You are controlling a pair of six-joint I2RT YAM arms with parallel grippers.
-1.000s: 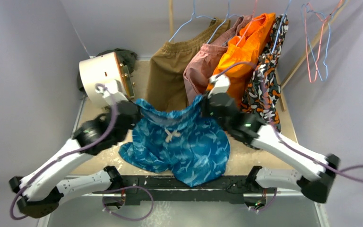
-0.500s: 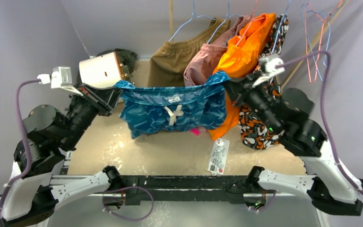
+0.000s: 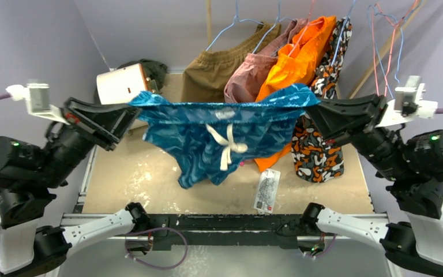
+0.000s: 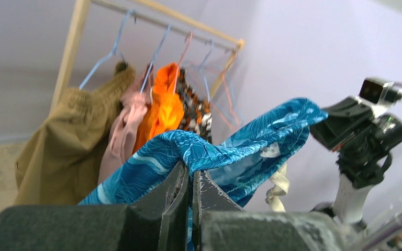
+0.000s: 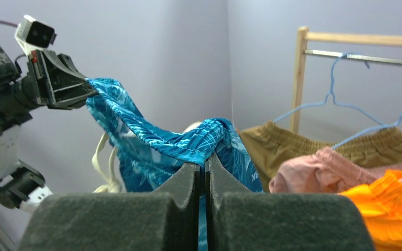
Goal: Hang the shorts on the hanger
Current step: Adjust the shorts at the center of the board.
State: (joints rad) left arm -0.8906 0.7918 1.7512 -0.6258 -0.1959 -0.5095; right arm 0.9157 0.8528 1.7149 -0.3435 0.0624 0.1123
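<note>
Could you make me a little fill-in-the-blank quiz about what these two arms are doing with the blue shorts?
1. The shorts hang stretched above the table between the left gripper and the right gripper, each shut on one end of the elastic ____.
2. The drawstring bow dangling at the front is ____ in colour.
3. On the rack behind, between the pink shorts and the patterned garment, hangs a pair coloured ____.

Missing words: waistband; white; orange.
</note>
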